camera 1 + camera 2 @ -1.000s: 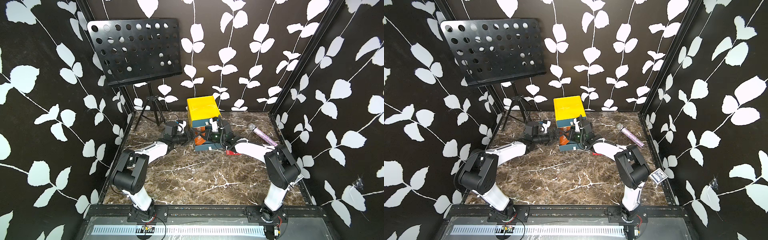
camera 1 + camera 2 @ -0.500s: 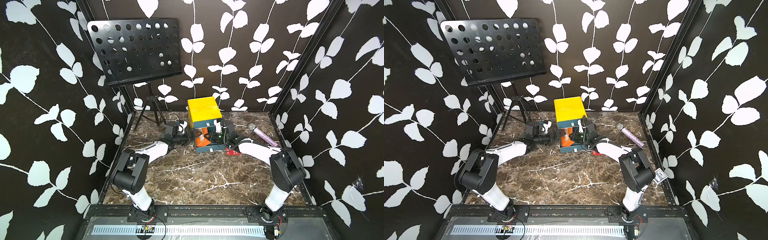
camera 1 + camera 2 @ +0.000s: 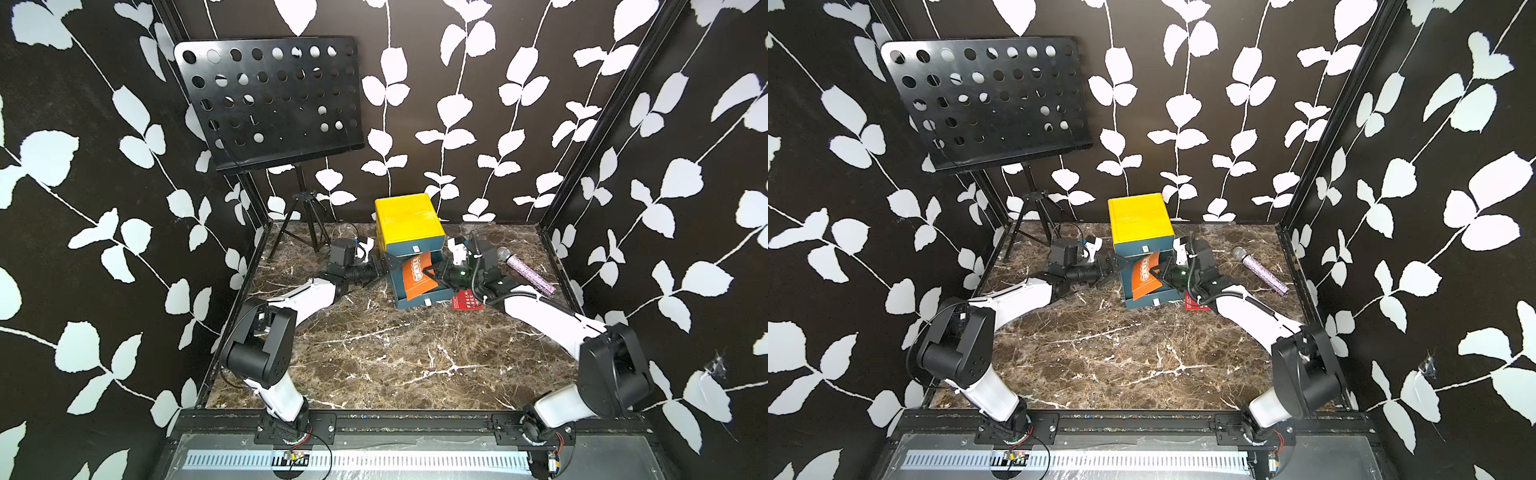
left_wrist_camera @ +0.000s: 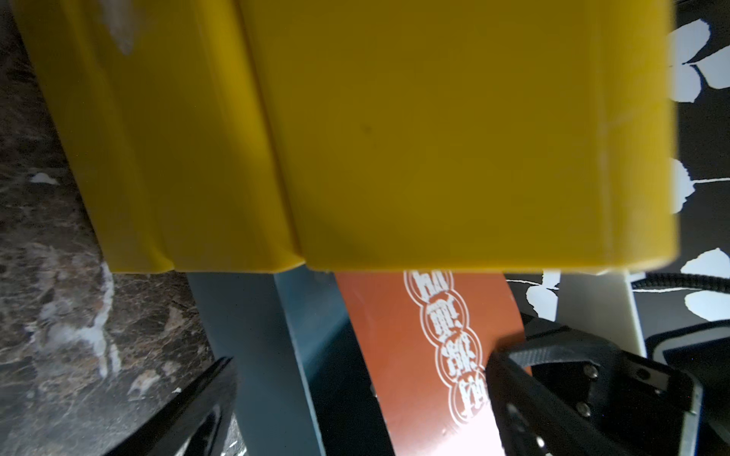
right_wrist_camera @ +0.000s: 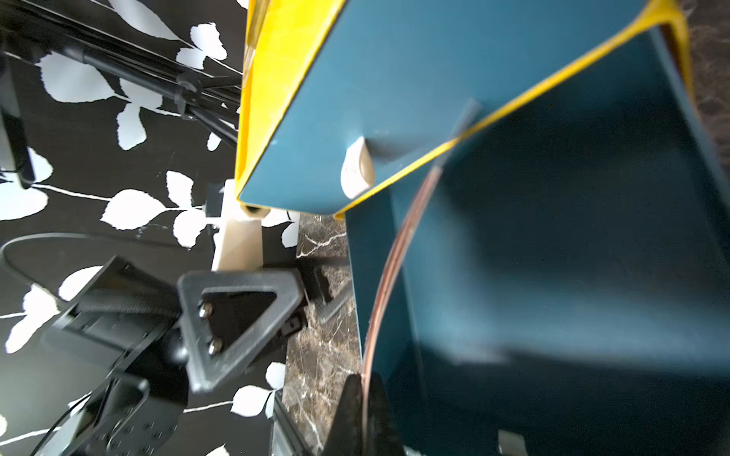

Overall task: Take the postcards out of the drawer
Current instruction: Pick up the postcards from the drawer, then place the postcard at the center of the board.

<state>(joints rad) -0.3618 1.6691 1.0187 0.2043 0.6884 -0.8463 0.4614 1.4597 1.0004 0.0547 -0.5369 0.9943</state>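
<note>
The teal drawer [image 3: 419, 300] [image 3: 1148, 301] stands pulled out of a yellow cabinet [image 3: 407, 216]. An orange postcard [image 3: 415, 276] [image 3: 1144, 274] [image 4: 414, 347] with white round print is raised and bent over the drawer. My right gripper [image 3: 434, 274] [image 3: 1160, 272] [image 5: 365, 402] is shut on its right edge. A red postcard [image 3: 467, 300] [image 3: 1196, 305] lies on the table right of the drawer, partly under the right arm. My left gripper [image 3: 380, 268] [image 3: 1113, 266] [image 4: 359, 367] is open at the drawer's left wall [image 4: 237, 316], holding nothing.
A black perforated music stand [image 3: 270, 104] on a tripod stands at the back left. A glittery purple microphone [image 3: 525, 270] lies at the back right. Patterned walls enclose the marble table [image 3: 395, 357] on three sides.
My right gripper has shut on the orange postcard and drawn back to the right, raising the card over the drawer. The left arm has stayed put.
</note>
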